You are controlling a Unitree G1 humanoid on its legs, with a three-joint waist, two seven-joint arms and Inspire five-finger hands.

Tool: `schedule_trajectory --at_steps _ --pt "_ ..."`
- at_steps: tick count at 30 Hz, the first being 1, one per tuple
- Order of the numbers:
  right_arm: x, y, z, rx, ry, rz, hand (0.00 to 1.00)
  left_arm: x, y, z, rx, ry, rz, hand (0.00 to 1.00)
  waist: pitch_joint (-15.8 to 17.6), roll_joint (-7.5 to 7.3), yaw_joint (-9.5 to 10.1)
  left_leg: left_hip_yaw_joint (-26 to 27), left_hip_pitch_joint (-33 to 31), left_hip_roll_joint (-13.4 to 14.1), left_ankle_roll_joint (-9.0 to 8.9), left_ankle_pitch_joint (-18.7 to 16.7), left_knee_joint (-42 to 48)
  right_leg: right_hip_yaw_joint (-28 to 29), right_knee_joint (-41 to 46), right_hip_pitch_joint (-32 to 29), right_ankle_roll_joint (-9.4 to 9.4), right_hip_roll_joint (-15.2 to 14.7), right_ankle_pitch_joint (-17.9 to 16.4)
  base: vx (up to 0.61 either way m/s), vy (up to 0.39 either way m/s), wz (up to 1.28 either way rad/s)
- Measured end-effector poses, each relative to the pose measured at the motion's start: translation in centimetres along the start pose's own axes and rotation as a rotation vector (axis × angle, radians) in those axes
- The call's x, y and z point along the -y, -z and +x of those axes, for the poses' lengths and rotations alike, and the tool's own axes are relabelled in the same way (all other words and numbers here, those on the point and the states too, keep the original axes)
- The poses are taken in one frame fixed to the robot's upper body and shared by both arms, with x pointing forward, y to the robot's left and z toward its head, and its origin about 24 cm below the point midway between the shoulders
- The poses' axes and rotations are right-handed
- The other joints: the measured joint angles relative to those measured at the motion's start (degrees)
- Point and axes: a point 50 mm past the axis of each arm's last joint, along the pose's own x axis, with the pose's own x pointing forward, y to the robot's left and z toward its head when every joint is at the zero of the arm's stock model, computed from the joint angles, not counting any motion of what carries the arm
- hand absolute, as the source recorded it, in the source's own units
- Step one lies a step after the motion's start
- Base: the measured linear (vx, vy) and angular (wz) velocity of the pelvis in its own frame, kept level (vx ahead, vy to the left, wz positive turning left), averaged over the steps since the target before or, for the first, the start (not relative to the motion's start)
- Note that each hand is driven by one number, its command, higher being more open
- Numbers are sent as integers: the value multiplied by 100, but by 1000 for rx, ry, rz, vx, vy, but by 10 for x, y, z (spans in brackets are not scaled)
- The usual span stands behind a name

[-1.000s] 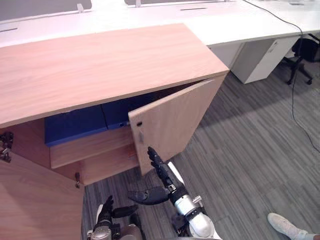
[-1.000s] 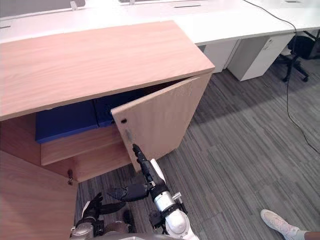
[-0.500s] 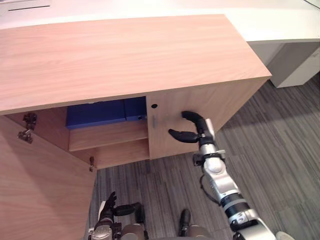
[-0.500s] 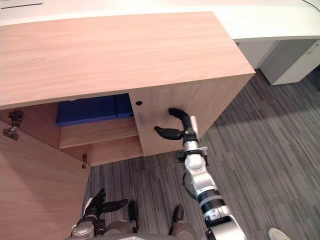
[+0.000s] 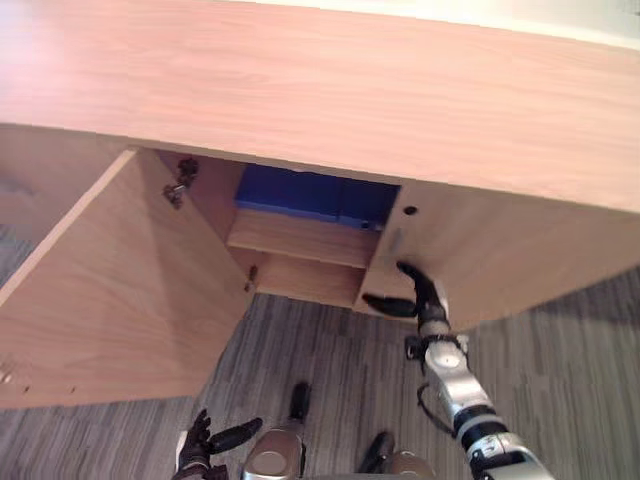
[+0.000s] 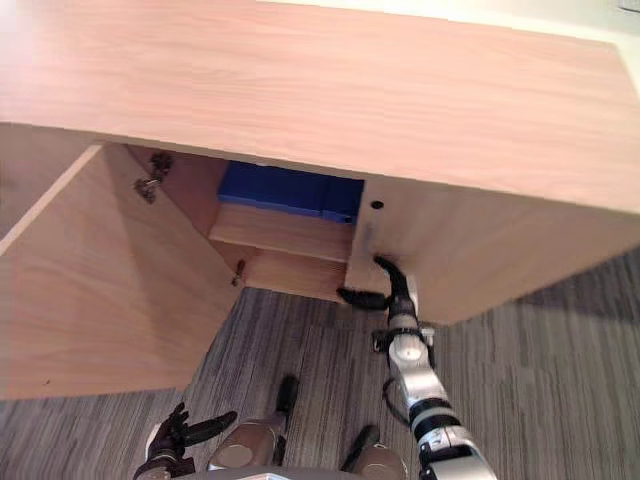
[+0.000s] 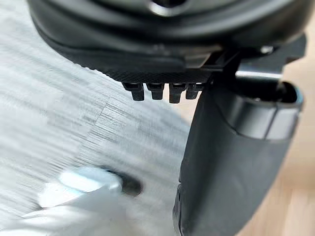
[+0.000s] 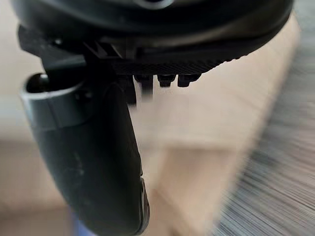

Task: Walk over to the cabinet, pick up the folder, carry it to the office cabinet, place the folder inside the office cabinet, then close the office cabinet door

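Wood-grain door [image 5: 500, 250] at the released right hand [image 5: 425, 300], flat blue folder [image 5: 310, 195] shelved just beyond it; left hand [image 5: 200, 450] hangs released.

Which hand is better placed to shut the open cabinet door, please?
Probably the left hand: it hangs open near the open left door, while the right hand is at the right door.

Left door [image 5: 110, 290] stands wide, opening [image 5: 300, 272] free; right door [image 5: 500, 260] blocks rest.

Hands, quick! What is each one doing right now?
Left hand: open, holding nothing.
Right hand: open, moving in front of the cabinet door.
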Motion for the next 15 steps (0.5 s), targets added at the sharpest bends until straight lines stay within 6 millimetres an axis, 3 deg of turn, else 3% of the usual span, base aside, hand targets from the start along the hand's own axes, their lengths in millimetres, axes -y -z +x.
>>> schedule_trajectory --at_steps 5,8,12,14,15 --pt "-14 27 -11 -94 -70 -46 100 -27 -28 -1 128 -88 -112 100 3 5 130 -477 -14 -67 -61 46 1 -326 -118 338 -38 58 -23 29 -50 81" --pt "-10 32 -12 -108 -60 -53 100 -49 -62 -1 261 -128 -112 100 23 38 190 -747 -103 -120 -103 123 1 -555 -123 390 -55 85 -38 -49 -38 52" --pt "5 46 -19 -151 -9 -43 100 -65 -140 -9 546 -137 -52 100 52 87 238 -1176 -269 -241 -108 259 -2 -810 -122 415 -48 102 -182 -99 -18 53" --pt "7 60 -28 -189 1 -38 100 -74 -188 -20 717 -140 8 100 72 120 241 -1282 -281 -311 -150 261 -35 -781 -149 468 18 94 -328 -185 0 34" --pt "8 63 -30 -200 1 -37 100 -75 -198 -23 752 -140 22 100 79 132 241 -1283 -279 -311 -138 249 -36 -782 -171 481 29 99 -350 -130 -2 14"
